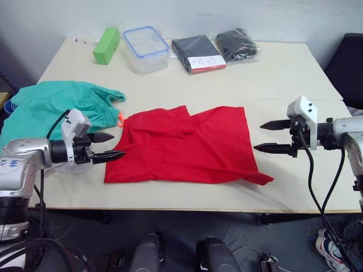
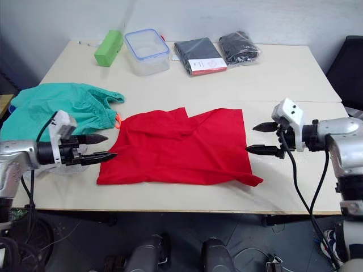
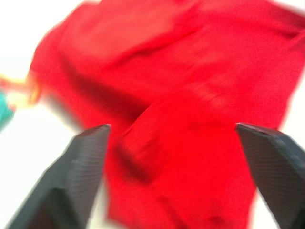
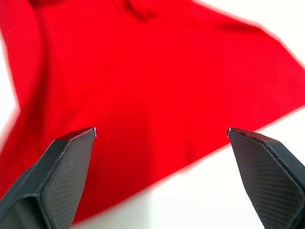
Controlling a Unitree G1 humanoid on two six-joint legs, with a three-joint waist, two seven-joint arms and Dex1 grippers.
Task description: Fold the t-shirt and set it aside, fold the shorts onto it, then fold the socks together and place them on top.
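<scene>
I can read no text, number or brand from here. The one likely carrier is a white and red card (image 1: pixel 205 62) lying on the dark folded packet (image 1: pixel 197 52) just beside the clear lidded box (image 1: pixel 146 49), but any print on it is too small for me to make out.

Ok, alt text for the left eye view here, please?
A red t-shirt lies partly folded mid-table between the robot's two open grippers, the left gripper at its left edge and the right gripper just off its right edge. Teal-green shorts sit bunched at the table's left; a clear container stands along the far edge.
</scene>
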